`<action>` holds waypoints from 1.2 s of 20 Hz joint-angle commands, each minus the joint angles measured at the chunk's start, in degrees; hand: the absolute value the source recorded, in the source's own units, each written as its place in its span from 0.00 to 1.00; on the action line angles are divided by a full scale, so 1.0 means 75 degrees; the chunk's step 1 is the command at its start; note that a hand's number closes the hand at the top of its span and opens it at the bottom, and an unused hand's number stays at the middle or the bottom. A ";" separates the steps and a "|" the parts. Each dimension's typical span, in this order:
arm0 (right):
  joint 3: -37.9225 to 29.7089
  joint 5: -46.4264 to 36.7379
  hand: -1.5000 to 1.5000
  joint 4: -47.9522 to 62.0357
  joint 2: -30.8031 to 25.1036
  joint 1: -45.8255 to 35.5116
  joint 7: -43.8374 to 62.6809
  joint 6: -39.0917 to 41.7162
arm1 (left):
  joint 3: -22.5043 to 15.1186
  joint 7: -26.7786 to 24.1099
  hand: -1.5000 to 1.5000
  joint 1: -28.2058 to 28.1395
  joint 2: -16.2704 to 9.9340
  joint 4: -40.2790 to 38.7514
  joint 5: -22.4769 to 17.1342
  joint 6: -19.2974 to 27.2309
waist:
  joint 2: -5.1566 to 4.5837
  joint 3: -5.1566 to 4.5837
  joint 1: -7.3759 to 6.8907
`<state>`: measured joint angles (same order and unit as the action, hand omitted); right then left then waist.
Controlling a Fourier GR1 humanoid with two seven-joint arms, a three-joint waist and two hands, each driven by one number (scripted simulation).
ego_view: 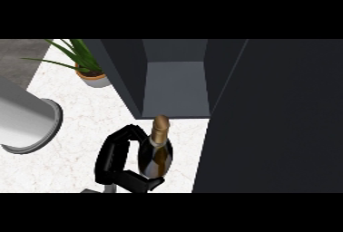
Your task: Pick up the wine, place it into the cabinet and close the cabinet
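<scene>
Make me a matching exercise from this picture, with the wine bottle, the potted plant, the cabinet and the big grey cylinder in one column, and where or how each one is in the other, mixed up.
Things:
1. wine bottle
2. potted plant
3. cabinet
4. grey cylinder

Places or states:
A. at the left edge of the counter
B. open, its inside showing nothing
C. held in the hand, just in front of the cabinet opening
D. at the back of the counter, left of the cabinet

Pairs: 1-C, 2-D, 3-B, 4-A
</scene>
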<state>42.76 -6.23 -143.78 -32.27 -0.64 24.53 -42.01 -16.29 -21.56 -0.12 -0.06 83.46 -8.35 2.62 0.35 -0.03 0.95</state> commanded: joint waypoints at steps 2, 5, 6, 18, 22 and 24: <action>0.0607 -0.0766 0.00 -0.1205 -0.0129 0.0675 0.0006 -0.0043 | -0.0306 0.0185 1.00 0.0779 0.0008 -0.0274 0.0034 0.1218 | -0.0008 0.0002 0.0041; 0.0071 -0.0541 0.00 -0.1637 -0.0436 0.0615 0.0418 -0.0097 | -0.0004 0.0458 1.00 0.1159 0.0008 -0.0368 0.0049 0.0971 | -0.0016 -0.0002 0.0022; 0.0094 -0.0446 0.00 -0.1344 -0.0386 0.0659 0.0184 -0.0057 | 0.0358 0.0454 1.00 0.1217 -0.0122 -0.0541 0.0268 0.0987 | -0.0023 0.0001 -0.0006; -0.0343 0.0095 0.00 -0.1403 -0.0518 0.0639 0.0035 0.0149 | 0.0809 0.0500 1.00 0.3655 0.0006 -0.2913 0.0181 0.1235 | -0.0054 -0.0003 0.0089; 0.0036 0.0029 0.00 -0.1445 -0.0493 0.1040 -0.0529 0.0127 | 0.0341 0.0228 1.00 0.3795 0.0007 -0.3425 -0.0073 0.1593 | -0.0047 -0.0001 0.0164; -0.0508 0.0371 0.00 -0.1607 -0.0615 0.0596 0.0063 0.0251 | 0.0253 0.0327 1.00 0.4074 0.0007 -0.3620 -0.0329 0.1609 | -0.0062 -0.0008 0.0115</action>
<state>40.45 -4.62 -143.81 -35.31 2.65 19.06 -41.10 -13.52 -17.95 26.59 -0.10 61.64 -8.69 13.46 0.03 -0.05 1.65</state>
